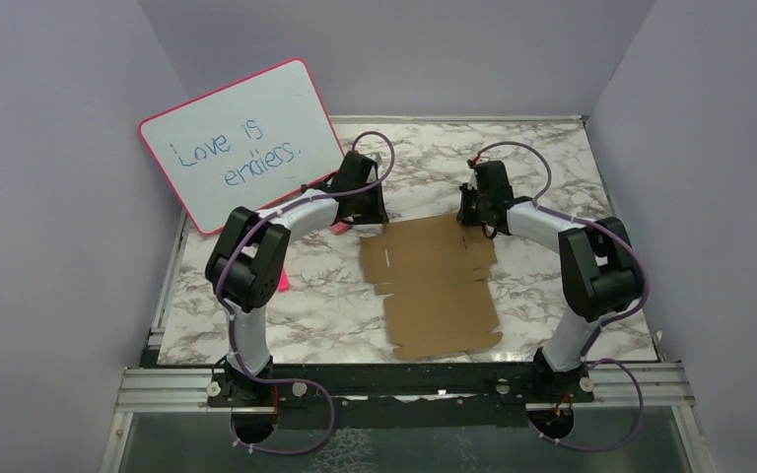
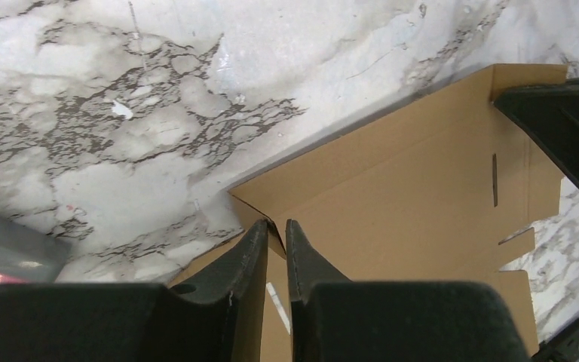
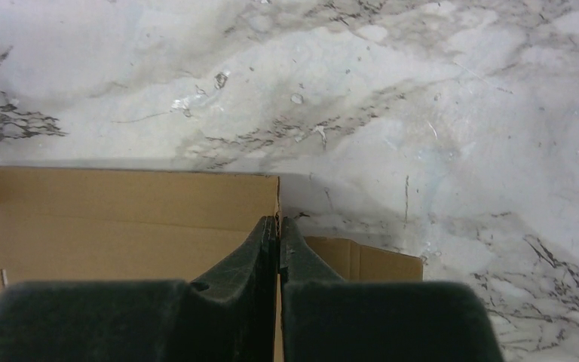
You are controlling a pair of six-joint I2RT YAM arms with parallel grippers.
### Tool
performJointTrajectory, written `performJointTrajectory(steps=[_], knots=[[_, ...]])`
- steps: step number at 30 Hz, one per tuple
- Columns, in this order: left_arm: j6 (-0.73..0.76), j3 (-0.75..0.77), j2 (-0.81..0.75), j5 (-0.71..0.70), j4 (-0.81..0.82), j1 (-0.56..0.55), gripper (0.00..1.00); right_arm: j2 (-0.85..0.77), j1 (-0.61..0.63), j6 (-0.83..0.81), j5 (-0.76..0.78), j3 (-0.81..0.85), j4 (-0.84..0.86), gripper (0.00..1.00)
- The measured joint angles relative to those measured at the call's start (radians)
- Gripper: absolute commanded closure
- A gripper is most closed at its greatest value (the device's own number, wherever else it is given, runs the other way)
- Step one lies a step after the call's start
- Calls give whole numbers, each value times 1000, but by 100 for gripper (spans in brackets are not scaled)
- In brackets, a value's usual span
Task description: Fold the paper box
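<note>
Pinching the far-flap corners of the paper box [image 1: 439, 291] between their tips, left gripper [image 2: 274, 228] and right gripper [image 3: 279, 225] are clamped nearly closed; both arms reach forward, elbows bent.

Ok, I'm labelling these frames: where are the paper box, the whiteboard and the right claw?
paper box [image 1: 434, 281]: top view, middle of its flat panel.
whiteboard [image 1: 256, 103]: top view, its white writing face.
right claw [image 3: 279, 220]: right wrist view, midway between fingertips.
</note>
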Motion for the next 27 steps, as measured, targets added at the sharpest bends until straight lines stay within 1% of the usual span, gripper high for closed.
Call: performJointTrajectory(steps=[7, 16, 18, 20, 25, 27], knots=[[35, 27, 5, -42, -36, -1, 85, 0, 40, 6, 123, 0, -51, 92], [40, 42, 20, -46, -41, -1, 85, 12, 111, -19, 286, 55, -132, 92], [40, 42, 21, -46, -41, -1, 84, 27, 121, -21, 315, 77, -153, 88], [39, 42, 21, -45, -39, -1, 81, 36, 126, -21, 327, 85, -161, 84], [38, 42, 21, -46, -35, -1, 65, 35, 128, -24, 326, 85, -171, 73], [41, 42, 16, -54, -36, -1, 60, 22, 128, -29, 326, 79, -171, 65]])
